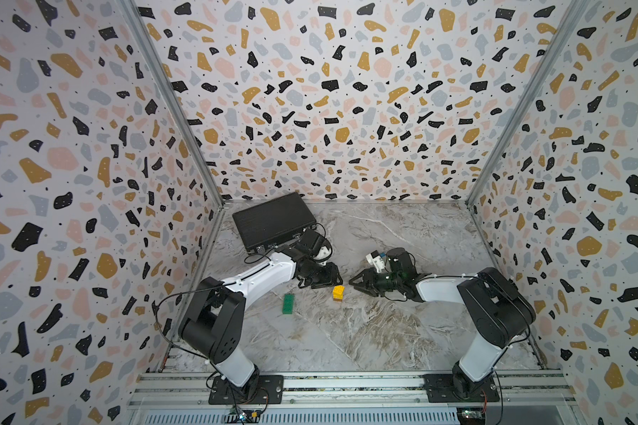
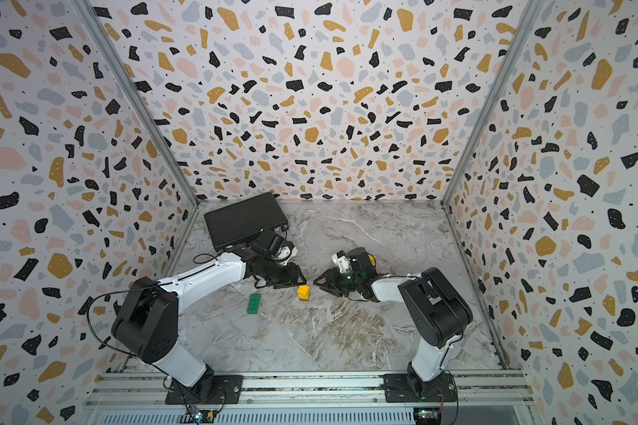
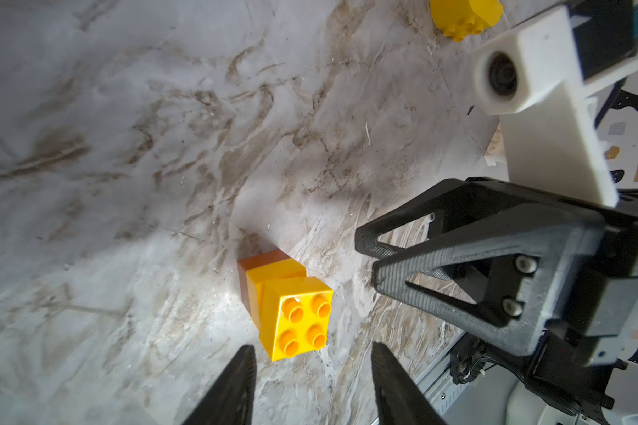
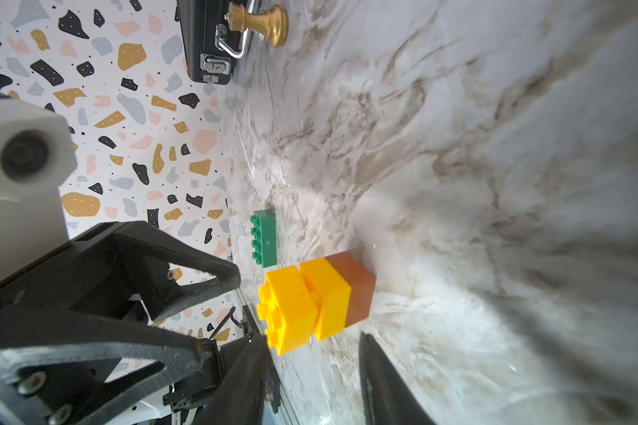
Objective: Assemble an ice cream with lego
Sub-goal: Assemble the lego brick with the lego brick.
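Ice cream (image 1: 338, 293) barely begun: orange-brown brick under two yellow ones, standing upright near the long green brick (image 1: 288, 304), top piece apparently seated askew. Left gripper (image 3: 314, 353) and right gripper (image 4: 312, 342) spread apart, empty, close to the stack, the right one beyond it from the green brick. Brace low on flat faces, press the top square, then fetch green.

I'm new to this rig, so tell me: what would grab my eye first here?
A bright yellow and orange-brown brick stack stands mid-table between the left tool and right tool, both open. A green brick lies flat, apart from it, toward the left arm, and a black case sits in the far left corner.
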